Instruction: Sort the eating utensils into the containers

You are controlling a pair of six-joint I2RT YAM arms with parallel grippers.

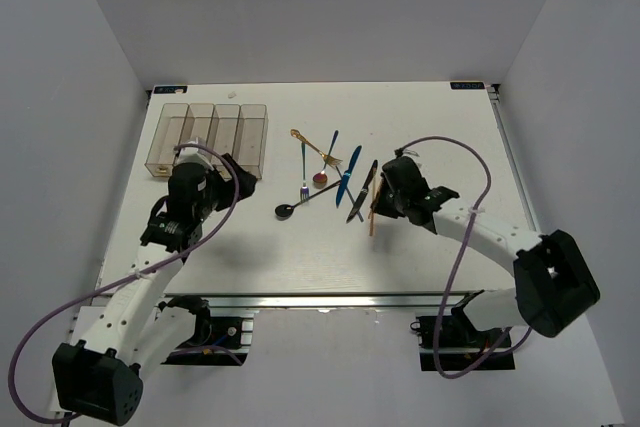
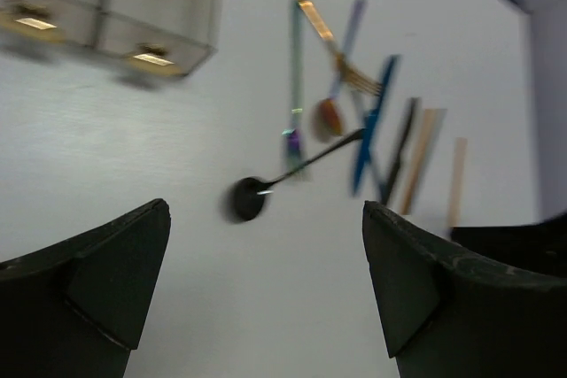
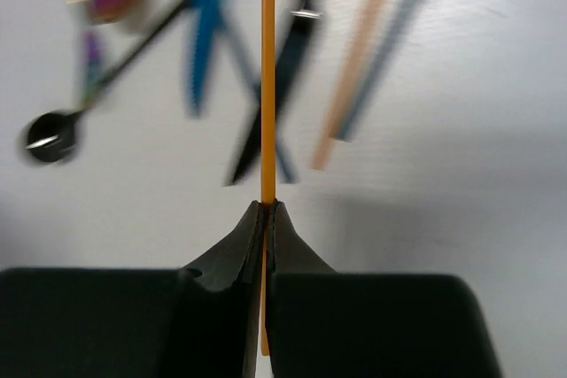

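We show a white table [image 1: 430, 127] beneath the right pincer [image 1: 372, 209], evenly lit. White walls [image 1: 300, 17] rise beyond it and on both sides.

The setting was a robotics lab test cell. A white table [image 1: 250, 247] stood enclosed on three sides by plain white panels [image 1: 70, 97]. The left arm [image 1: 150, 282] and right arm [image 1: 490, 237] were bolted at its near edge, with purple cables [image 1: 440, 139] routed loosely. Eating utensils [image 1: 345, 175] and containers [image 1: 210, 137] lay on the table.
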